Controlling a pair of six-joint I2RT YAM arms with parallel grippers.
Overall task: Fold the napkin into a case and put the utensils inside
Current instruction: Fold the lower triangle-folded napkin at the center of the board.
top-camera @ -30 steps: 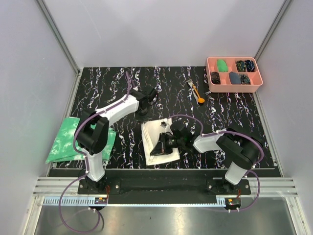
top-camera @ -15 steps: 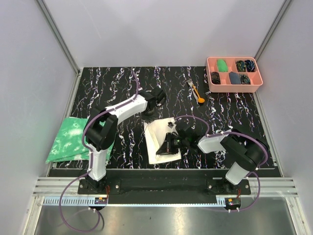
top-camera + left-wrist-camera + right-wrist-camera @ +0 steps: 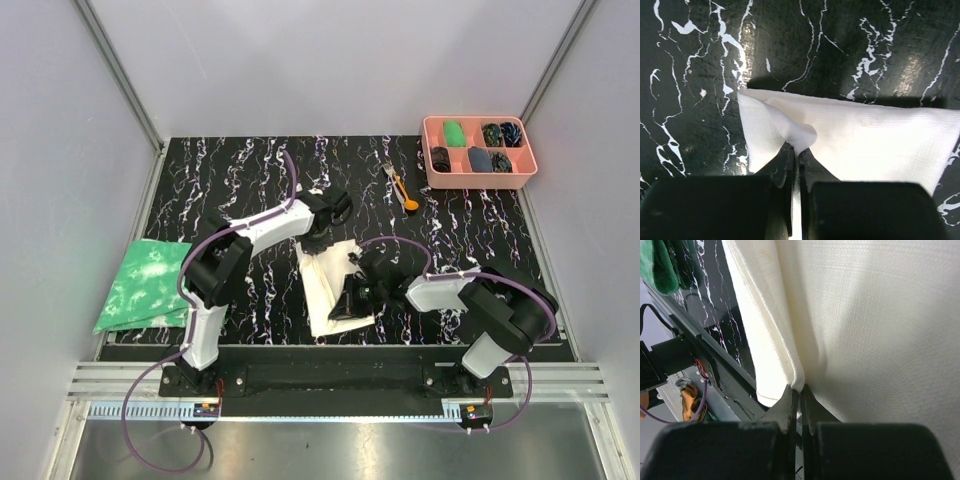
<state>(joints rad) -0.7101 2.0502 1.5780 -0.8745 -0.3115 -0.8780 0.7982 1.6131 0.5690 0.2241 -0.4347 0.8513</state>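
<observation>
Napkin (image 3: 325, 285) lies mid-tabletop (image 3: 220, 180), nearer the front edge, part-folded and skewed, w/ both arms on it.

L gripper (image 3: 795, 152) is closed on the far corner. The wrist view shows the jaws together w/ a puckered tuck of cloth (image 3: 800, 135) nipped between them. R gripper (image 3: 798, 390) is also closed, pinching a doubled hemmed edge at the near end, so both tools are gripping napkin.

Change over the last sec: L arm swung rightward and in toward centre, carrying its corner along. R gripper drifted a bit rightward. The cloth kept about the same width and shape and shifted a bit to the right.

Meaning, as I read it: fold is underway and not set. No case yet; layers look loose and edges aren't parallel. Next needs the held edge laid flat over the rest before letting go.

Utensils untouched: fork (image 3: 390, 172) and orange spoon (image 3: 410, 203) sit together toward the far right, just beside the pink tray (image 3: 480, 181) and well apart from the napkin. Green cloth (image 3: 145, 285) is at the left edge, not involved.
</observation>
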